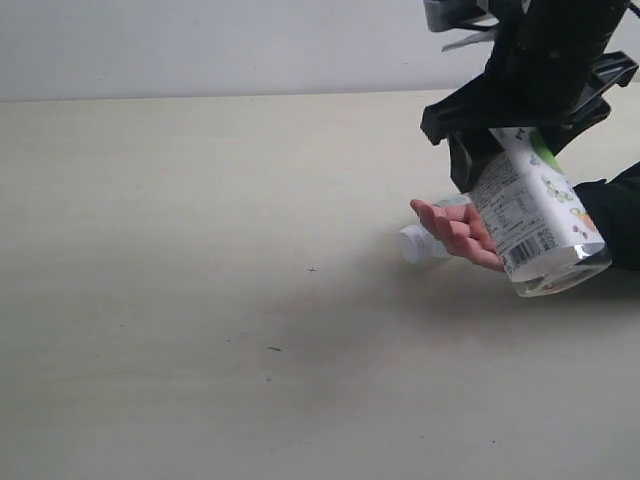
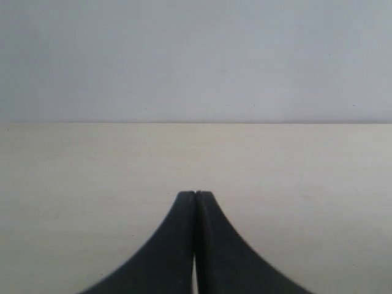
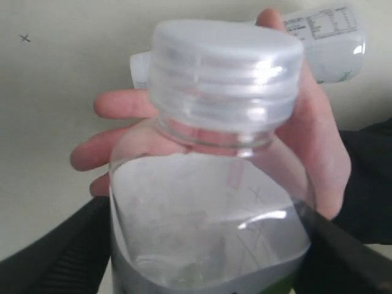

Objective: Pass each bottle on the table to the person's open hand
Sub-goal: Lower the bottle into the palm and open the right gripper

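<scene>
We see a pale beige worktop (image 1: 200, 300) with faint grain, running back to a plain light wall (image 1: 200, 45). At the right of the exterior view, the right pincer (image 1: 508, 140) reaches down from above and grips a clear bottle (image 1: 535, 225) by its upper part. One black finger sits on each side, with the jaws spread wide around it. The bottle hangs tilted, its cap end up inside the pincer and its base low and toward the right. Its label is white with a barcode, small print and touches of green. In the right wrist view we look down on its pale screw cap.

Right by this bottle is the person's open hand (image 1: 458, 228), palm up, fingers pointing left, with a black sleeve (image 1: 615, 215) at the wrist. We cannot tell whether the bottle touches the palm. A second bottle (image 1: 415, 244), white-labelled, lies on its side on the worktop, partly hidden by the hand. Its white cap shows just past the fingertips.

The left pincer (image 2: 195, 202) appears only in its own wrist view. Its two black fingers are pressed together with nothing between them, above the worktop.
</scene>
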`<state>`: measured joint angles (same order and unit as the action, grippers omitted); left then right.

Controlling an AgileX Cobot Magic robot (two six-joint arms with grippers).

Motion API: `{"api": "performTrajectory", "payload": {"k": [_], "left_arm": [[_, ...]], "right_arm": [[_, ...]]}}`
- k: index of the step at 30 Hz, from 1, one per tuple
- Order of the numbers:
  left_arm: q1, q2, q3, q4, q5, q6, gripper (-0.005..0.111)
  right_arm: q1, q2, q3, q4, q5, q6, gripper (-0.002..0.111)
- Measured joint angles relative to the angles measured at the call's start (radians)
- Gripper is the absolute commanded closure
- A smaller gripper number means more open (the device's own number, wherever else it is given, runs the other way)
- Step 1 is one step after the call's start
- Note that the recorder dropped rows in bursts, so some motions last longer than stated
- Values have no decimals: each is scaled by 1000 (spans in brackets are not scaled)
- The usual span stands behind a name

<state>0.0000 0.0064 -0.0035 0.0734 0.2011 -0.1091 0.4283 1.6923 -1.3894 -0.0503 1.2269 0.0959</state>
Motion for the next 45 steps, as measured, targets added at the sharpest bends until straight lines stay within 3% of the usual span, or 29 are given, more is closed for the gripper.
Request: {"api": "performTrajectory", "payload": {"k": [11, 32, 35, 45], "left_arm": [[0, 0, 0, 0, 0, 0, 107], [0, 0, 0, 0, 0, 0, 107], [0, 0, 0, 0, 0, 0, 107], [0, 0, 0, 0, 0, 0, 107]], "right_arm": [[-79, 100, 0, -25, -2, 7, 108], [-82, 163, 0, -5, -72, -6, 108], [-82, 163, 0, -5, -83, -6, 98], [-82, 163, 0, -5, -104, -6, 46]]}}
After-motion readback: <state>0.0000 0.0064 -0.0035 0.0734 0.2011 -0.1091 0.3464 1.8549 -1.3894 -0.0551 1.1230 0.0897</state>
